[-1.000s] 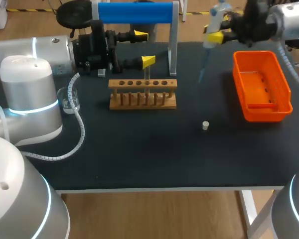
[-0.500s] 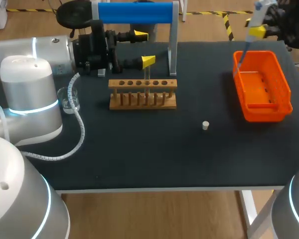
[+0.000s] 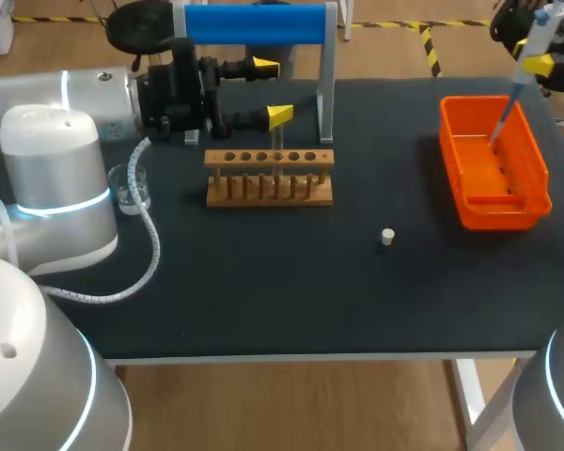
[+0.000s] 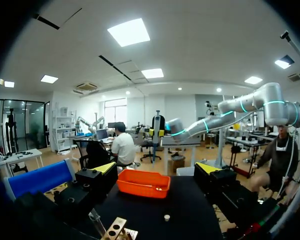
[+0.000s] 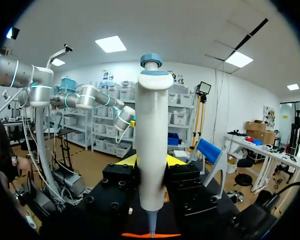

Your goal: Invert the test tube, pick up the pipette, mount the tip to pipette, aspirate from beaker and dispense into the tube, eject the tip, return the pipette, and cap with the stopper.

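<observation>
Ejecting the tip point(image 3: 500, 127) looks like the step in hand. Over the table's point(image 3: 263, 282) far right corner, above the orange bin point(image 3: 448, 150), the right gripper point(image 5: 151, 162) hangs clamped on the pipette point(image 5: 151, 125), held near upright, tip pointing into the bin. Next, the ejector likely needs pressing.

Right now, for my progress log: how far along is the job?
Looks done: tube upright in the rack, tip mounted. Whether liquid was dispensed is not visible. In hand: right claw holds the pipette, tip over the orange bin, probably to eject. Left: return pipette, cap with the stopper lying on the table.
</observation>
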